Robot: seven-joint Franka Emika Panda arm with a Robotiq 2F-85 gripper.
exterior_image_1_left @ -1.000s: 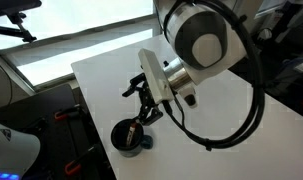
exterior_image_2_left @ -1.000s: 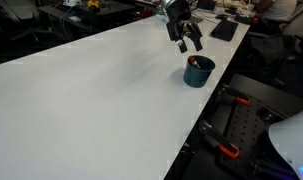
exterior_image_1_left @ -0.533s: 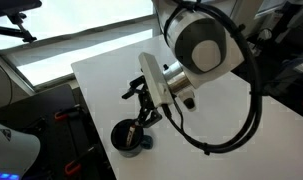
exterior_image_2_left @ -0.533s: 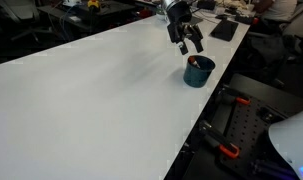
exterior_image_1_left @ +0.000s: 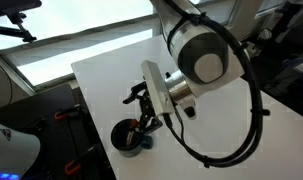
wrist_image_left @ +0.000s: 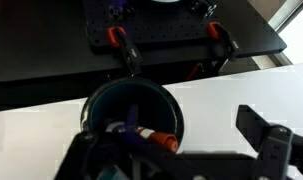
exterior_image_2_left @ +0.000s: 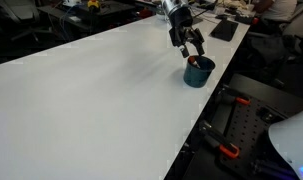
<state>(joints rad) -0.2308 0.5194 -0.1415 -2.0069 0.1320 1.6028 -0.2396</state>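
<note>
Teal cup (exterior_image_2_left: 195, 77) holds markers (wrist_image_left: 151, 137); gripper (exterior_image_2_left: 192, 48), jaws wide apart just above, ought to descend centred, clear of the rim.

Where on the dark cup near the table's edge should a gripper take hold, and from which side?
Probably the rim wall of the cup, taken from straight above with one finger inside and one outside. It stands upright with its round mouth open upward, and the open gripper hangs just over it. Pick a stretch of rim away from the orange-tipped marker lying inside.
</note>
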